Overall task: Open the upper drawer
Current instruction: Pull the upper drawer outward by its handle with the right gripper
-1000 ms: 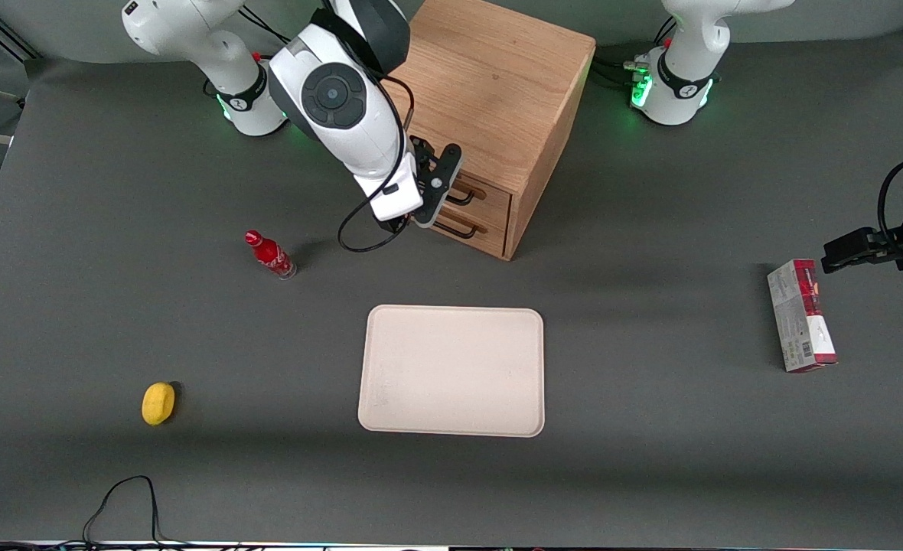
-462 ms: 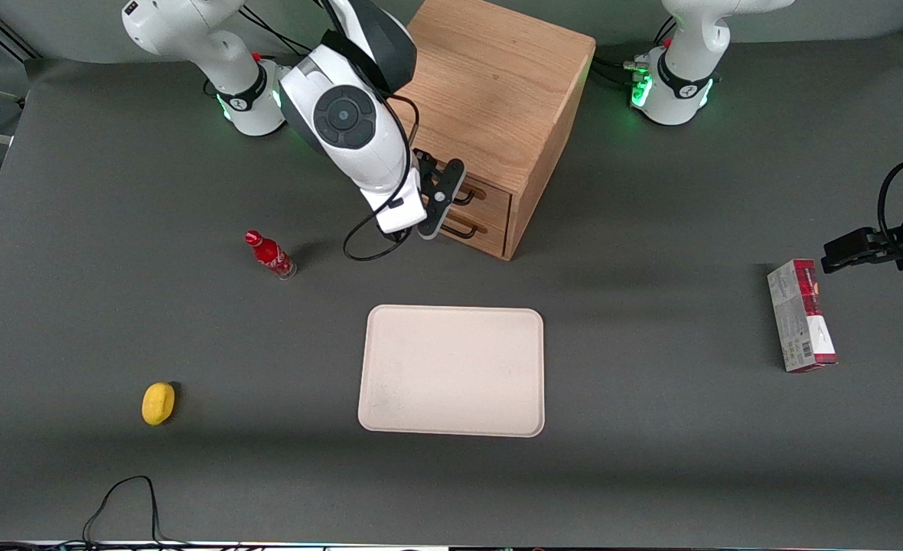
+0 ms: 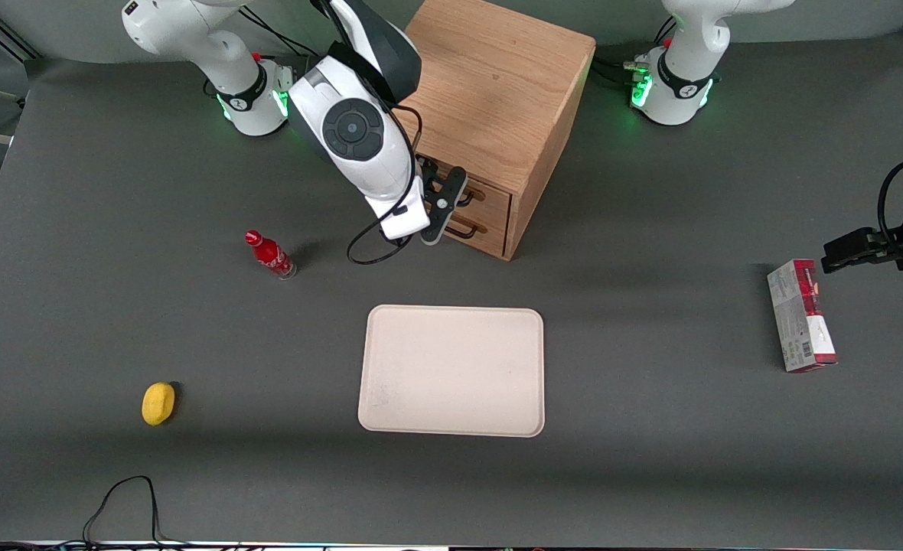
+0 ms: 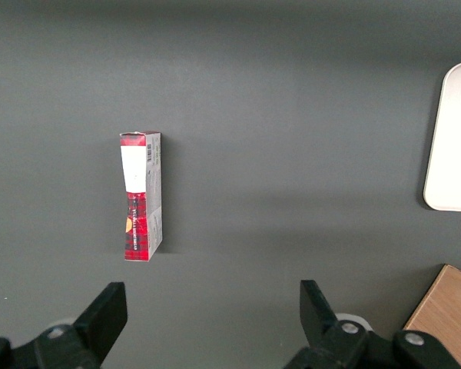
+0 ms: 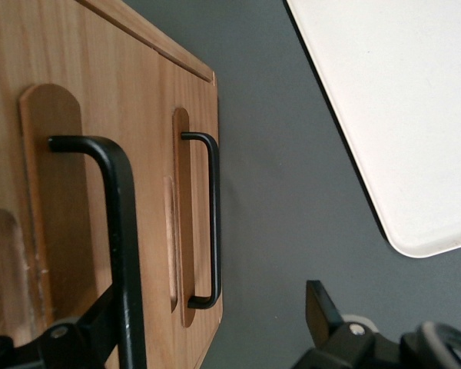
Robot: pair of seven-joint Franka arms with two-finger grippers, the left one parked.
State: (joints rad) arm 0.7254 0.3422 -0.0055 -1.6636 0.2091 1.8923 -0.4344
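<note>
Evidently the gripper [image 3: 451, 200] hung in front of the cabinet [image 3: 497, 84], fingers spread either side of the upper drawer [image 5: 54, 231]'s handle [image 5: 119, 231] — not pinching yet. The drawer sat shut above the lower drawer [image 5: 192, 223]. Best to close squarely mid-handle — then pull straight outward.

Quick count: one wooden cabinet [image 3: 497, 92] with two drawers, the upper drawer [image 3: 488, 196] and the lower one [image 3: 480, 232], each with one black handle. One tray [image 3: 452, 371], one red bottle [image 3: 269, 255], one yellow lemon [image 3: 158, 402], one red-and-white box [image 3: 801, 314]. One claw [image 3: 442, 203] at the drawers.
</note>
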